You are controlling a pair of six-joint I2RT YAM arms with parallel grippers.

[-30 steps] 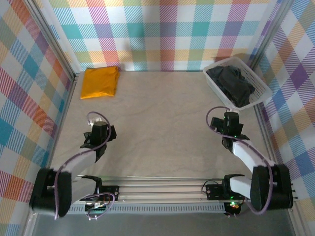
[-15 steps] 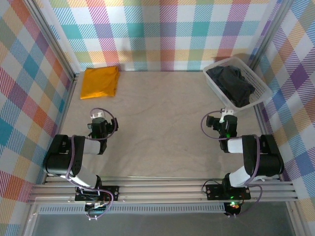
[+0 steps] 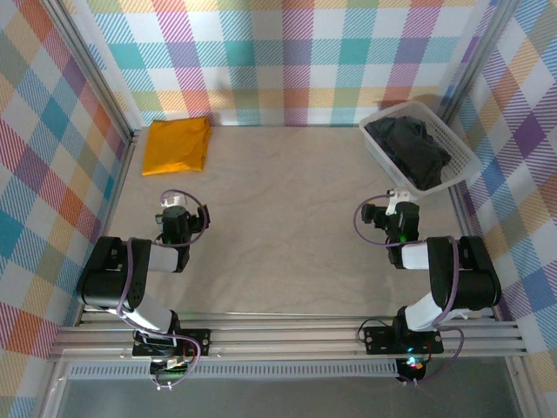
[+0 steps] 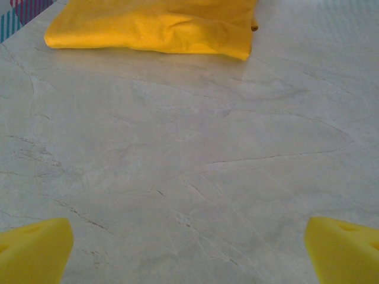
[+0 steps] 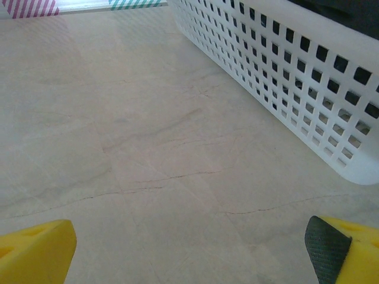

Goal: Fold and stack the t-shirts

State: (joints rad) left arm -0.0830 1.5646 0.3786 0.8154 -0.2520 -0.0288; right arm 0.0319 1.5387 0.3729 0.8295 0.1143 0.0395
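Observation:
A folded mustard-orange t-shirt [image 3: 177, 145] lies flat in the far left corner of the table; the left wrist view has it straight ahead [image 4: 154, 26]. A crumpled black t-shirt [image 3: 407, 150] sits inside the white lattice basket [image 3: 461, 161] at the far right. My left gripper [image 3: 175, 212] rests low over the table, well short of the orange shirt, open with nothing between its yellow fingertips [image 4: 35, 248]. My right gripper [image 3: 400, 212] sits just in front of the basket's near end, open and empty, with bare table between its fingertips [image 5: 35, 251].
The basket's perforated wall [image 5: 284, 77] runs close along the right gripper's right side. Plaid walls close in the table on the left, back and right. Both arms are folded back near the metal rail [image 3: 287, 335] at the front edge.
Over the last second both arms moved their grippers forward over the table. Since half a second ago they have hardly moved. Both t-shirts lie as before.

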